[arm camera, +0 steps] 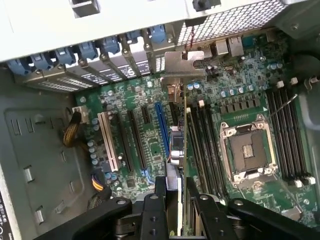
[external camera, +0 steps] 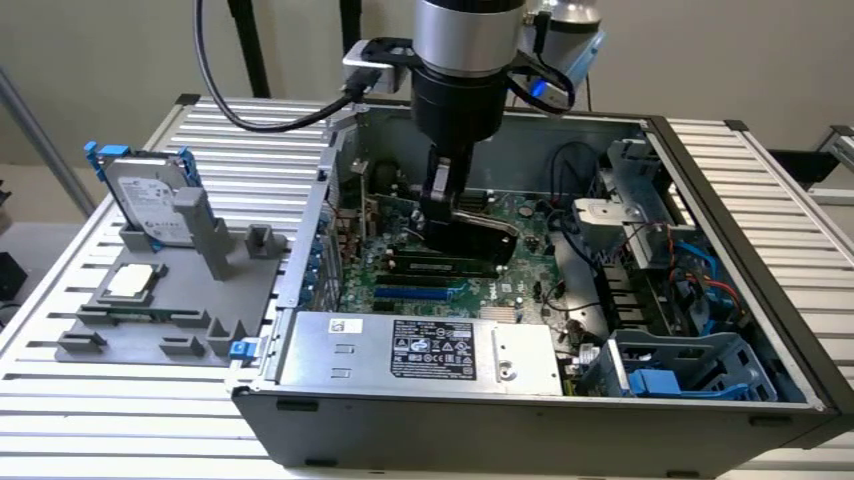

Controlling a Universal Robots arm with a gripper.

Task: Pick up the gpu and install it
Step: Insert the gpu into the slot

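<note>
One arm hangs down into the open computer case [external camera: 534,425], and its gripper [external camera: 443,212] is clamped narrow on the gpu [external camera: 481,242], a finger against each face. In the exterior view the card is held on edge over the middle of the green motherboard [external camera: 400,270], black face showing, long side running across the case. Whether its lower edge has reached a slot cannot be told.

In the wrist view the gpu [arm camera: 183,150] appears edge-on between the two black fingers [arm camera: 150,212]. Its silver bracket [arm camera: 182,62] is at the far end, close against the rear wall of the case with its row of slot covers. The card lies just beside the blue slot [arm camera: 161,130], between that slot and the CPU socket [arm camera: 248,147].

A grey power supply [external camera: 400,350] fills the case's near corner. Outside the case, toward the exterior view's left, a grey fixture [external camera: 147,322] sits on the slatted metal surface [external camera: 54,385]. It holds an upright hard drive [external camera: 144,200] with blue rails and a small square silver chip [external camera: 134,281], both well apart from the gripper.
</note>
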